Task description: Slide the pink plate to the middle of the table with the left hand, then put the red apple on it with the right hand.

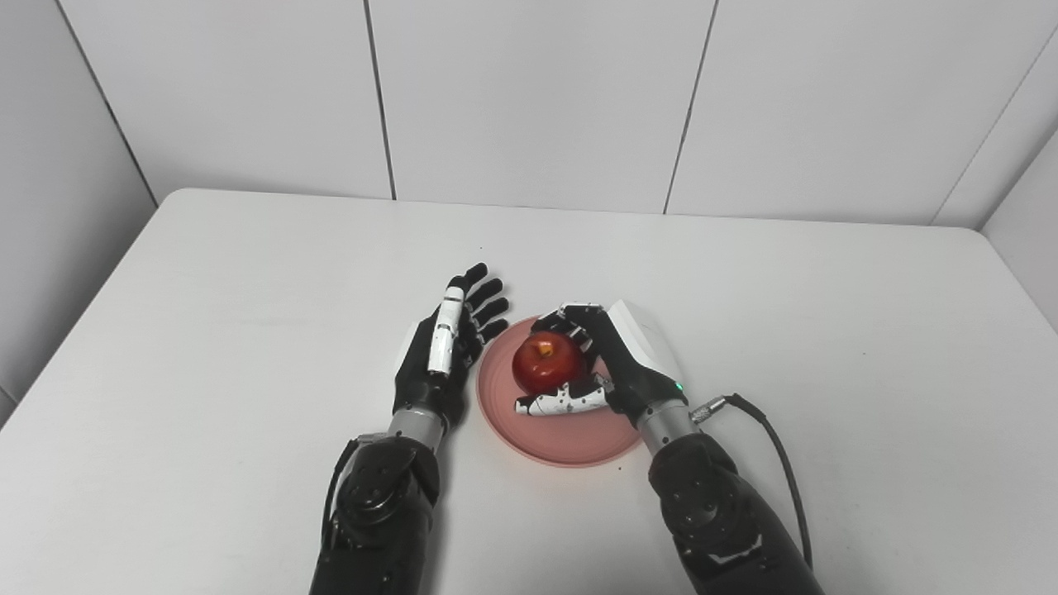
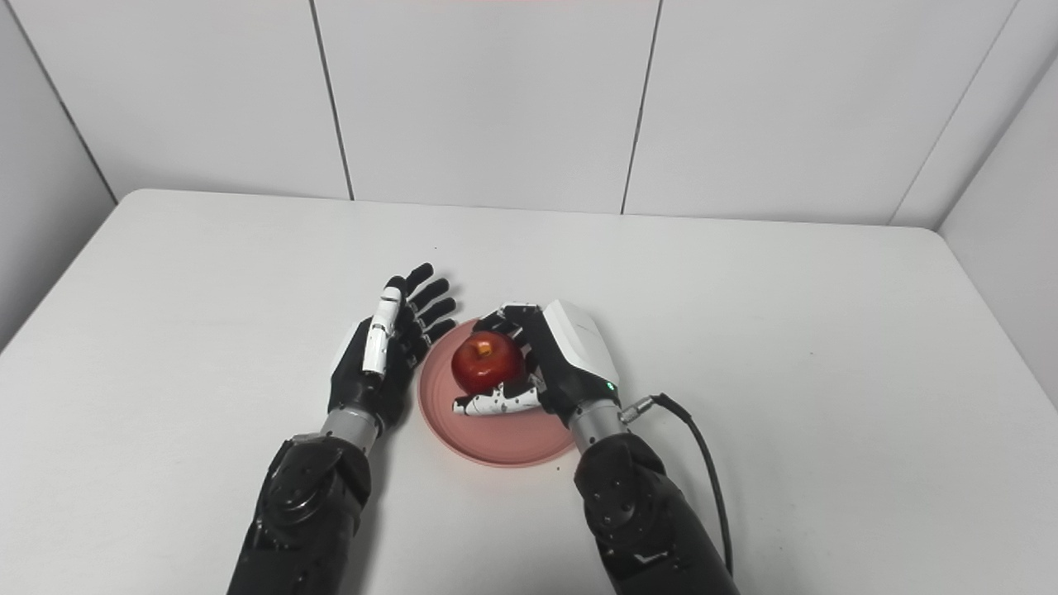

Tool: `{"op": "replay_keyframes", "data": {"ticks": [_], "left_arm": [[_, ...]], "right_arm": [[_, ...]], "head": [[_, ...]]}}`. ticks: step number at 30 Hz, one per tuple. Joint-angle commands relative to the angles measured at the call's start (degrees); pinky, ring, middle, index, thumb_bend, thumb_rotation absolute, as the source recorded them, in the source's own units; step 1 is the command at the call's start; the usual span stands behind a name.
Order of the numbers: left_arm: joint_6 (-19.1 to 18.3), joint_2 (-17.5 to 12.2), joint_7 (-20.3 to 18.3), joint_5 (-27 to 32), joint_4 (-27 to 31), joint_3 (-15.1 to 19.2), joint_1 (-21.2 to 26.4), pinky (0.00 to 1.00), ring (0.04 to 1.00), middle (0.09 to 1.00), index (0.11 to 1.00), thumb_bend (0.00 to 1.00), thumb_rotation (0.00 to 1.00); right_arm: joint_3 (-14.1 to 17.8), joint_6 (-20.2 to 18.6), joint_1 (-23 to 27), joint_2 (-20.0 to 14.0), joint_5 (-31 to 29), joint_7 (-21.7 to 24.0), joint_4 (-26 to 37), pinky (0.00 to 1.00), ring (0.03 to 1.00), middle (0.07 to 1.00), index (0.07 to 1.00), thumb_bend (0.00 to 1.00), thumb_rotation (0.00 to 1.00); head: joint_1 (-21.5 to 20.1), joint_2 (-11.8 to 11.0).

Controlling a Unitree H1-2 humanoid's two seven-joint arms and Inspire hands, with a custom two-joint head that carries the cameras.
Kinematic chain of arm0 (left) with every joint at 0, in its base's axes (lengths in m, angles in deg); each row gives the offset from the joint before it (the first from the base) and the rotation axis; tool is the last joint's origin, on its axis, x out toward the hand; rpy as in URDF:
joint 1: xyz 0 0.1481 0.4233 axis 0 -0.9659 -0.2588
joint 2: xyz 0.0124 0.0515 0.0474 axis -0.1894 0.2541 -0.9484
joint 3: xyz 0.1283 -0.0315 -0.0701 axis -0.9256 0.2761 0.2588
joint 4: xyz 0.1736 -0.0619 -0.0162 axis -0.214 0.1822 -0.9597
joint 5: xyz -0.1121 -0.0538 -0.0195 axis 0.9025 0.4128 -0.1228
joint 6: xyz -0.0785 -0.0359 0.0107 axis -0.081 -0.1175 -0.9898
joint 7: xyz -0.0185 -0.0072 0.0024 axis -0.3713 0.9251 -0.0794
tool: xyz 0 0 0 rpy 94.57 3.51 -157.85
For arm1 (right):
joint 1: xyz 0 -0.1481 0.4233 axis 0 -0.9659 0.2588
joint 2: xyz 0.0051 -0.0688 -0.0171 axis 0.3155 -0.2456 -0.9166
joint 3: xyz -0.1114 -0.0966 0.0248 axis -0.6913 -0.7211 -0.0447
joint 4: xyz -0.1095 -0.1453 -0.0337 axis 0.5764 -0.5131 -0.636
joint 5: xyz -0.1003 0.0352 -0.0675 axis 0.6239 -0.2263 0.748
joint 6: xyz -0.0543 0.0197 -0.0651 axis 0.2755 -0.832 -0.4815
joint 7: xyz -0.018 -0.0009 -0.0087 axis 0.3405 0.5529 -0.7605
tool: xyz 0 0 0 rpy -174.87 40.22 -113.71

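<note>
The pink plate lies near the middle of the white table. The red apple sits on the plate's far part, stem end up. My right hand is curled around the apple from the right, fingers behind it and thumb in front; I cannot tell whether it still grips. My left hand is open and empty, fingers stretched out flat, just left of the plate's rim. The same scene shows in the right eye view, with the apple on the plate.
The white table is bordered by white panelled walls behind and at both sides. A black cable loops from my right wrist over the table.
</note>
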Motion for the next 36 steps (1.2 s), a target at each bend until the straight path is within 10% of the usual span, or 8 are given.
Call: {"op": "replay_keyframes", "data": {"ticks": [1, 5, 7, 12, 28, 36], "left_arm": [[-0.85, 0.50, 0.51, -0.52, 0.39, -0.11, 0.68, 0.85, 0.865, 0.877, 0.870, 0.37, 1.00], [-0.79, 0.55, 0.66, -0.60, 0.09, -0.02, 0.82, 0.85, 0.865, 0.876, 0.869, 0.37, 1.00], [-0.75, 0.56, 0.74, -0.72, 0.13, -0.06, 0.78, 0.84, 0.862, 0.873, 0.865, 0.37, 1.00], [-0.30, 0.73, 0.90, -0.92, -0.05, 0.10, 0.78, 0.83, 0.857, 0.868, 0.859, 0.37, 1.00], [-0.32, 0.86, 0.70, -0.75, -0.15, 0.58, 0.70, 0.82, 0.851, 0.862, 0.854, 0.36, 1.00], [-0.71, 0.65, 0.55, -0.59, 0.06, 0.76, 0.61, 0.82, 0.852, 0.866, 0.858, 0.35, 1.00]], "right_arm": [[-0.06, 0.63, 1.58, -0.36, 1.40, 0.24, 1.31, 0.39, 0.481, 0.474, 0.514, 0.53, 0.00], [0.23, 0.59, 1.38, -0.50, 1.70, 0.62, 2.32, 0.43, 0.528, 0.588, 0.495, 0.52, 0.13], [0.53, 1.39, 1.15, -0.58, 1.27, 0.47, 2.67, 0.49, 0.580, 0.632, 0.644, 0.87, 0.14], [1.10, 3.75, 0.74, -1.34, -0.43, 0.36, 2.74, 0.59, 0.660, 0.698, 0.710, 0.98, 0.21], [0.93, 4.40, 0.27, -3.04, -0.85, 1.84, 4.57, 0.71, 0.776, 0.814, 0.827, 1.00, 0.41], [2.53, 10.58, -0.33, -2.96, -1.62, -2.15, 4.74, 0.70, 0.778, 0.822, 0.839, 1.00, 0.44]], "head": [[0.05, 0.04], [0.09, -0.14], [-0.01, -0.22], [0.05, -0.26], [-0.71, -0.72], [-1.33, -0.97]]}}
